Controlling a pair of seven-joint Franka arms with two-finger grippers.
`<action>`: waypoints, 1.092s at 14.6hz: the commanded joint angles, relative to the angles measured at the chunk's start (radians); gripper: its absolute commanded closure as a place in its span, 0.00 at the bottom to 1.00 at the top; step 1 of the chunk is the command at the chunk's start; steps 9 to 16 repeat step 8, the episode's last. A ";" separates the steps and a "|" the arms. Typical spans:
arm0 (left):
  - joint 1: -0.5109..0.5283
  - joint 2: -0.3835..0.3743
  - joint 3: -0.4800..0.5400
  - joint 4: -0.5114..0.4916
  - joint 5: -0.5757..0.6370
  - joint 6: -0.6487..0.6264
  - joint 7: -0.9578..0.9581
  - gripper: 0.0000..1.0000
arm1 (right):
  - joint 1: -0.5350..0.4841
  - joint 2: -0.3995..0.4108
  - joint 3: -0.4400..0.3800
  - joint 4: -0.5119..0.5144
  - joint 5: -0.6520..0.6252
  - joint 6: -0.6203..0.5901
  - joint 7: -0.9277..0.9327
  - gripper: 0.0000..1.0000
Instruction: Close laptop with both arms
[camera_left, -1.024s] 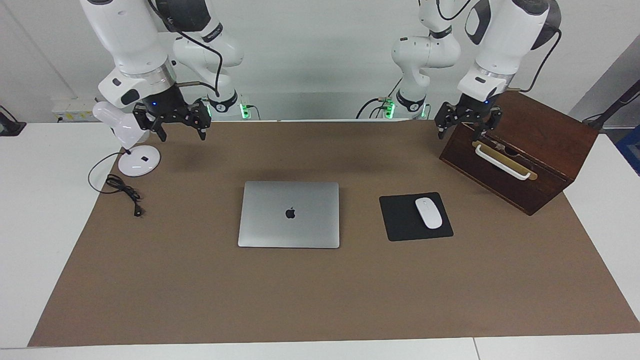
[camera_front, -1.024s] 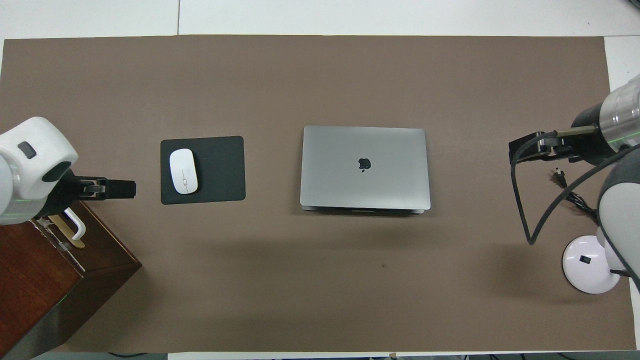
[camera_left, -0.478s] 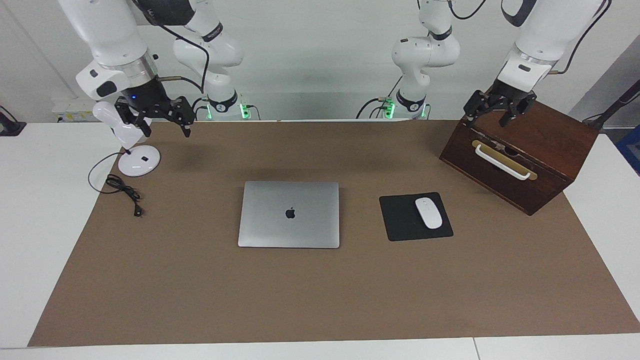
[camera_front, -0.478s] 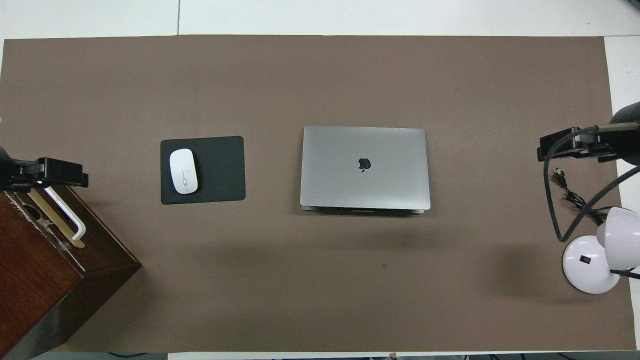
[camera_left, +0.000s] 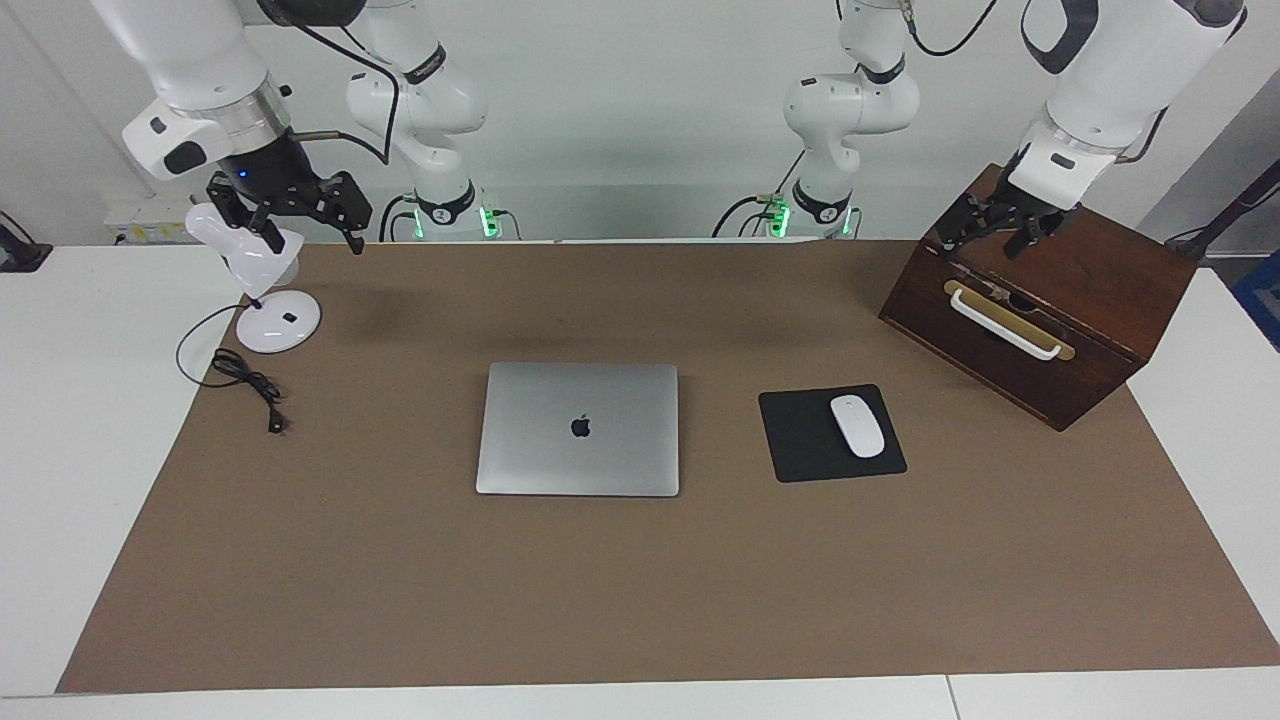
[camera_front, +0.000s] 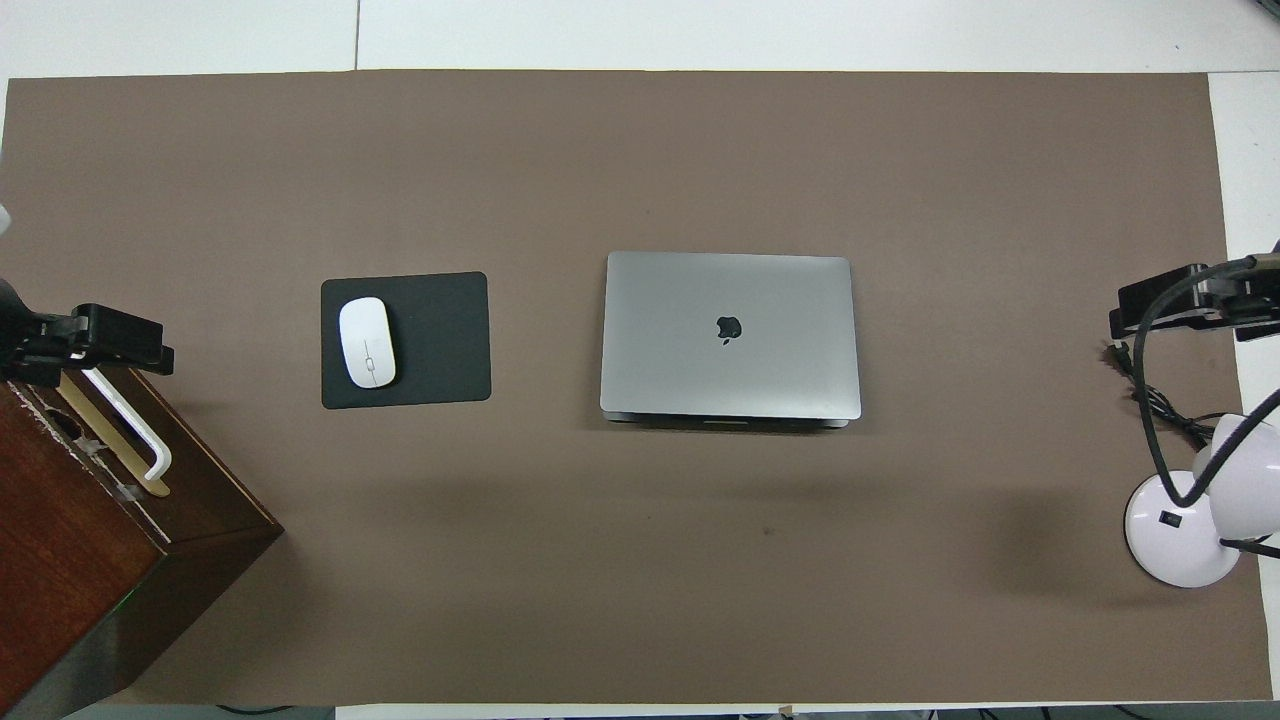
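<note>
The silver-grey laptop (camera_left: 578, 428) (camera_front: 730, 335) lies flat with its lid down and the black apple logo on top, in the middle of the brown mat. Nothing touches it. My right gripper (camera_left: 312, 238) (camera_front: 1150, 305) hangs open in the air over the mat's edge beside the white lamp, at the right arm's end. My left gripper (camera_left: 985, 245) (camera_front: 120, 340) hangs open above the front top edge of the wooden box, at the left arm's end. Both grippers hold nothing.
A white desk lamp (camera_left: 278, 322) (camera_front: 1180, 530) with a black cable (camera_left: 250, 385) stands under the right gripper. A dark wooden box (camera_left: 1060, 300) (camera_front: 90, 540) with a white handle sits below the left gripper. A black mouse pad (camera_left: 800, 440) carries a white mouse (camera_left: 857, 426) beside the laptop.
Both grippers have risen and drawn outward, away from the table's middle toward its ends. The laptop has not moved.
</note>
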 joint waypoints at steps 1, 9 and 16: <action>0.011 0.007 -0.011 0.017 0.020 -0.024 0.001 0.00 | -0.004 0.013 -0.010 0.028 0.018 -0.024 -0.041 0.00; 0.012 0.007 -0.011 0.018 0.018 -0.024 0.001 0.00 | 0.002 0.004 -0.021 0.017 0.050 -0.019 -0.040 0.00; 0.012 0.007 -0.011 0.018 0.018 -0.024 0.001 0.00 | 0.002 0.004 -0.021 0.017 0.050 -0.019 -0.040 0.00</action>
